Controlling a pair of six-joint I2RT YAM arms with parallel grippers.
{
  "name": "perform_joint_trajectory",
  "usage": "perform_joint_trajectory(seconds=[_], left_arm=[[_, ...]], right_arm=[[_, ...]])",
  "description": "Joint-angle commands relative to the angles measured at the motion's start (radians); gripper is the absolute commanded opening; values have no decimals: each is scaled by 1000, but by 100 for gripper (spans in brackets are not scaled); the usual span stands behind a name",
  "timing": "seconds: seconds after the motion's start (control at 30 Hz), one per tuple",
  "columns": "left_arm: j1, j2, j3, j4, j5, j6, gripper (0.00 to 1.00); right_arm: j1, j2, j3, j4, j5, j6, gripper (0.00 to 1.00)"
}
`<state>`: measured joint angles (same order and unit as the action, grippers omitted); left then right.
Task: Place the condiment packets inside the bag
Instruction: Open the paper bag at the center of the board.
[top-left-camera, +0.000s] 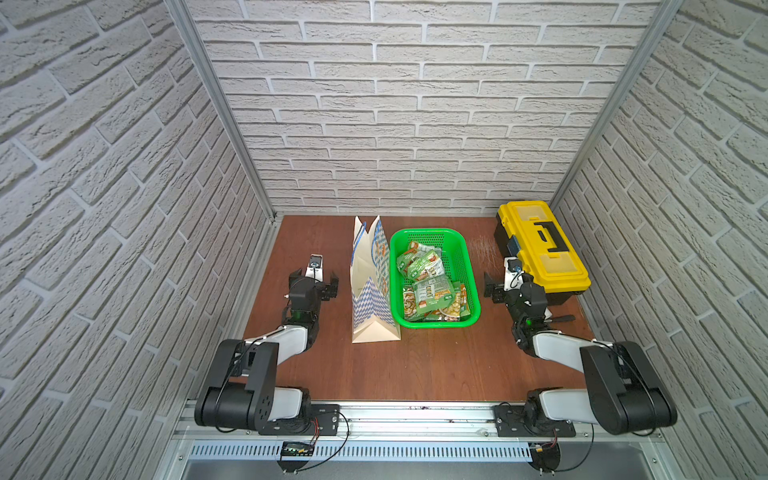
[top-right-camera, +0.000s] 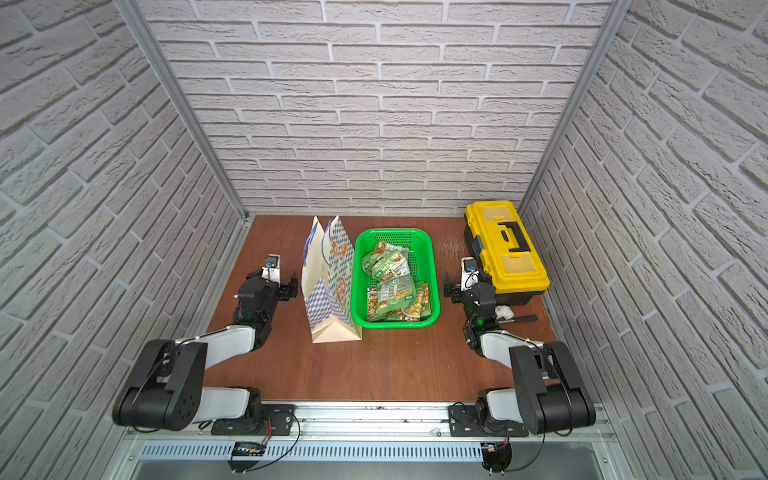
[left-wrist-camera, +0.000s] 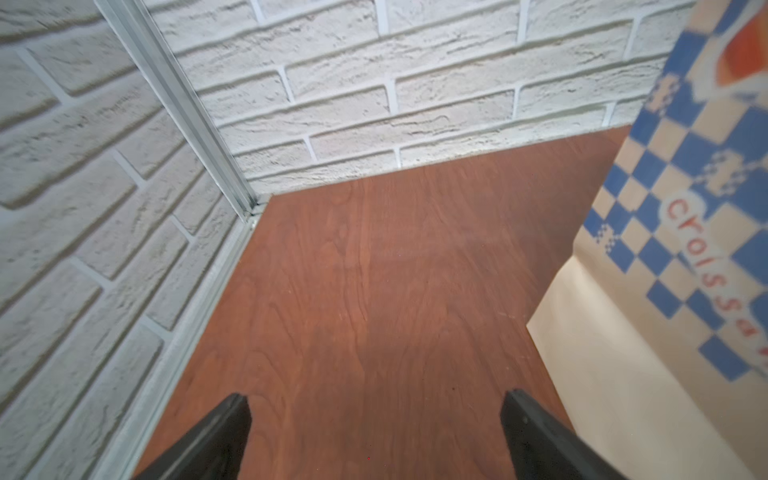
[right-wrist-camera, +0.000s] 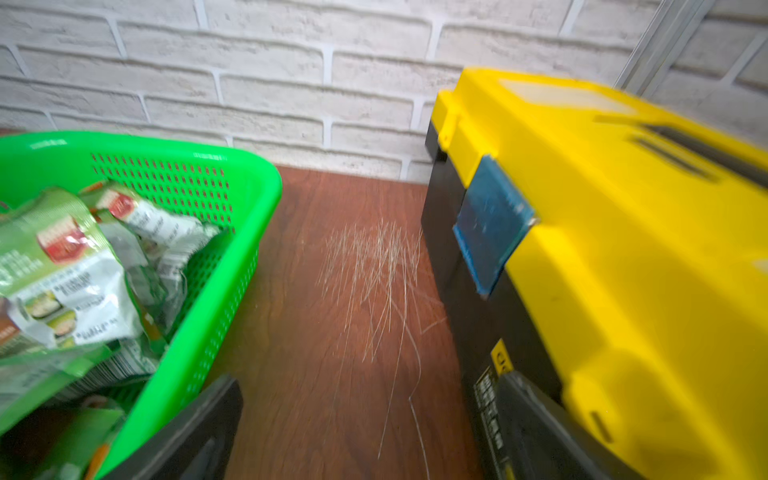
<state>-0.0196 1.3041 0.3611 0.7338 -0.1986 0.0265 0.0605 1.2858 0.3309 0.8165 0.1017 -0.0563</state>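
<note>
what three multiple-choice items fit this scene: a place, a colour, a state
1. Where do the condiment packets lie? A in the bag B in the green basket C on the toolbox
2. What colour is the toolbox lid? A red B yellow C white
3. The left gripper? A open, empty B shut on a packet C shut on the bag
1 B, piled in the basket beside the bag. 2 B, yellow lid over a black base. 3 A, jaws apart over bare table.
</note>
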Motion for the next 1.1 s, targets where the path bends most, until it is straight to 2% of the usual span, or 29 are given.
perform_joint_trajectory(seconds=[0.0,0.13,0.27,0.4,0.47,0.57,0.67,0.8,0.87,0.97,1.07], left_arm=[[-24,-78,54,-150,-94,17,98],[-57,-193,129,-342,-100,-4,98],[-91,-313,132,-395,-16,-75,98],[-125,-411,184,-545,-23,-256,98],[-128,-463,240,-681,1,-380,98],[-138,-521,332,-896,30,-494,98],[-138,-573,385,-992,124,-508,98],[-135,-668,389,-990,280,-527,98],[-134,-700,410,-1024,295,-585,98],[-127,-698,447,-1068,324,-688,98],[-115,-646,499,-1033,493,-701,98]], right_arm=[[15,-126,3,-60,6,55,99],[16,-284,22,-178,-26,222,99],[16,-413,90,-386,-58,308,99],[16,-497,203,-653,-105,366,99],[14,-525,262,-805,-122,388,99],[14,-559,317,-951,-158,415,99],[11,-589,336,-1030,-249,451,99],[11,-616,345,-1025,-415,513,99],[12,-593,380,-1022,-497,543,99],[22,-533,421,-955,-610,599,99],[80,-453,493,-939,-610,613,99]])
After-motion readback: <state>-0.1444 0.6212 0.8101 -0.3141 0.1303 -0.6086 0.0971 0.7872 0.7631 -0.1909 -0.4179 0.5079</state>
